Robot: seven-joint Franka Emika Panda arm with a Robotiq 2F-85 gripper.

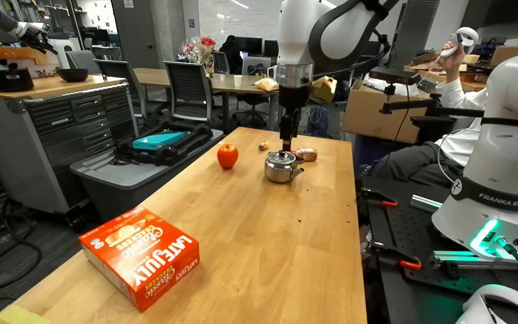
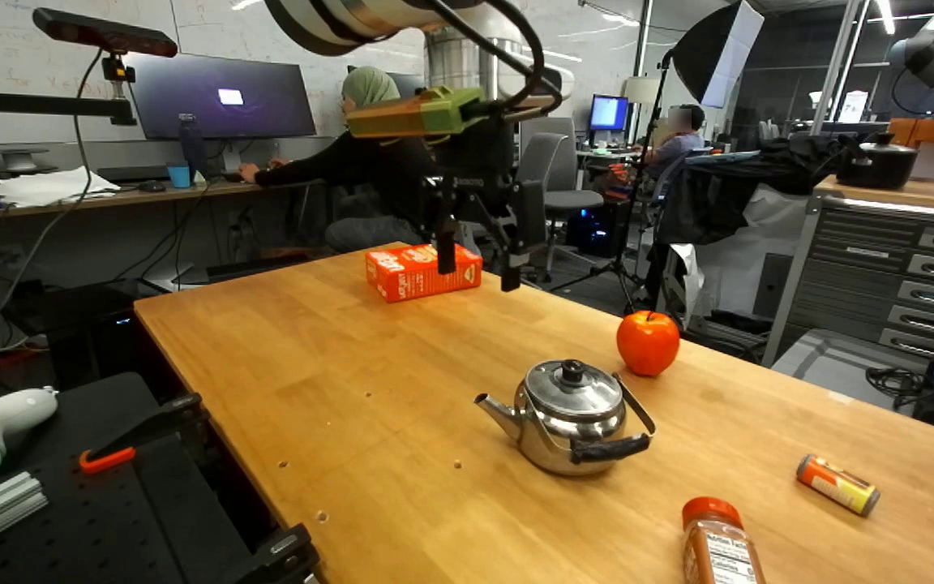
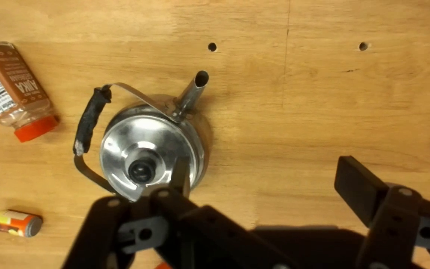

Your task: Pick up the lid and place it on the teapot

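The teapot (image 1: 279,174) is a small steel pot standing upright on the wooden table; it also shows in an exterior view (image 2: 556,442) and in the wrist view (image 3: 201,149). Its black-wrapped handle is folded down to one side. The silver lid (image 2: 552,392) with a black knob sits on top of the teapot; it also shows in the wrist view (image 3: 155,136). My gripper (image 2: 478,276) is open and empty, above the table and apart from the teapot. In the wrist view the jaws (image 3: 262,164) are spread wide, and the left finger covers part of the lid's edge.
A red-orange apple (image 2: 648,344) stands beside the teapot. A spice bottle (image 3: 13,82) with a red cap and a small orange-yellow cylinder (image 3: 16,223) lie on the handle side. An orange cracker box (image 1: 142,256) lies at the table's other end.
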